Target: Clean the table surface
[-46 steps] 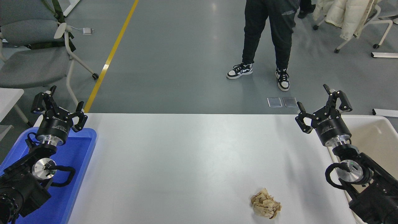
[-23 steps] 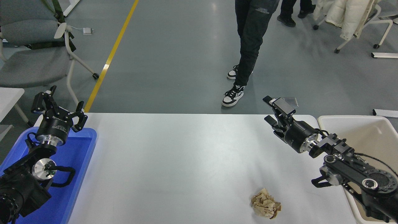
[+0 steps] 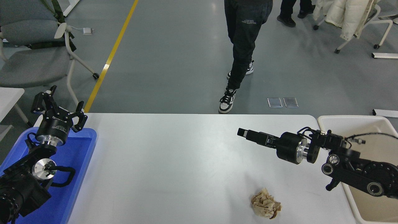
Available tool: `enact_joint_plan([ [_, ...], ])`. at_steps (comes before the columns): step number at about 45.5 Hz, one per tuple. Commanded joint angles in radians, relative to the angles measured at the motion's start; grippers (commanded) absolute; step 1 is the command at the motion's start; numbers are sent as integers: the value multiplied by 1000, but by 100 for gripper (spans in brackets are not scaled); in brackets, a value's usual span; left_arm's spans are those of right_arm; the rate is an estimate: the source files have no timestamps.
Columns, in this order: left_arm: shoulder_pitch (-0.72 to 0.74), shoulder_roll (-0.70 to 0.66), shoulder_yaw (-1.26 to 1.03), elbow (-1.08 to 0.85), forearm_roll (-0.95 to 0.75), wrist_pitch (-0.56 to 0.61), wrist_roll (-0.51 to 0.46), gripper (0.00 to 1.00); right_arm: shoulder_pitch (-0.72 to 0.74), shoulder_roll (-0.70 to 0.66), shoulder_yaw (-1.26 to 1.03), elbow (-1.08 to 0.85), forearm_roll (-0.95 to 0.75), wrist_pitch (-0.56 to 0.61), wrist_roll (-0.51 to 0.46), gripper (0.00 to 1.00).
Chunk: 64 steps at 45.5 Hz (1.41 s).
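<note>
- Reaching leftward over the white matte bench surface (image 3: 174,161), the right black end effector (image 3: 245,133) points sideways, well above and apart from the crumpled brown paper wad (image 3: 265,207) lying near the front edge; whether its fingers are spread I cannot tell.
- Left black end effector (image 3: 59,107), fingers spread, is parked above the blue plastic tray (image 3: 79,155); no contents visible there.
- Beige rectangular bin (image 3: 367,124) at the right edge appears empty, presumably placed to receive the wad.

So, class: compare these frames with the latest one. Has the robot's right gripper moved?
Yes. The right gripper has swung left, away from the beige bin, and now points left over the table surface, above the crumpled paper.
</note>
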Motion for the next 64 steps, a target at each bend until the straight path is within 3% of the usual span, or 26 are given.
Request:
enact_joint_plan([
  [1,0,0,0,-1,0,-2,0,100,176,1,-262,68,-152,-1,5,99],
  [16,0,0,0,-1,0,-2,0,100,193,39,-370,105,-309,-17,0,98],
  [41,0,0,0,1,0,-3,0,100,40,106,-391,-55,-459,-255,2,98],
  [64,0,0,0,-1,0,-2,0,100,-8,43,-448,-55,-568,-385,48,99],
])
